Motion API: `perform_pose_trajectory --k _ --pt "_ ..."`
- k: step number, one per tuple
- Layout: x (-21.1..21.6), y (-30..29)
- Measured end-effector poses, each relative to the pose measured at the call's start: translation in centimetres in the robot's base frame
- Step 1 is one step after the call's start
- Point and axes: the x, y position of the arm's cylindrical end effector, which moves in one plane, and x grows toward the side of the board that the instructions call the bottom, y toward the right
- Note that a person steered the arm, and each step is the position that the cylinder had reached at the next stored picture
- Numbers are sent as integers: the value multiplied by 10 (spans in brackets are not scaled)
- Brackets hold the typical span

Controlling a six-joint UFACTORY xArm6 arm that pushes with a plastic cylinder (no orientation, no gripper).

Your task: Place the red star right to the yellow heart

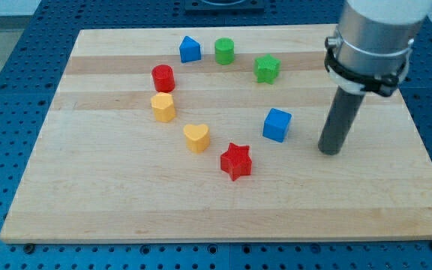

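Observation:
The red star [236,160] lies on the wooden board [126,202], just below and to the right of the yellow heart [196,137], close to it with a small gap. My tip [329,151] rests on the board at the view's right, well to the right of the red star and to the right of the blue cube [277,124]. It touches no block.
A yellow hexagon-like block [163,107], a red cylinder [163,77], a blue house-shaped block [190,49], a green cylinder [224,51] and a green star [267,68] form an arc across the view's top. The board's right edge is well to the right of my tip.

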Motion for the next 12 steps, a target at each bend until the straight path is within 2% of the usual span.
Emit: perform_pose_trajectory --k 3,4,8,12 --pt "91 -43" --pt "103 -65" --pt "82 -114" --pt "33 -142"
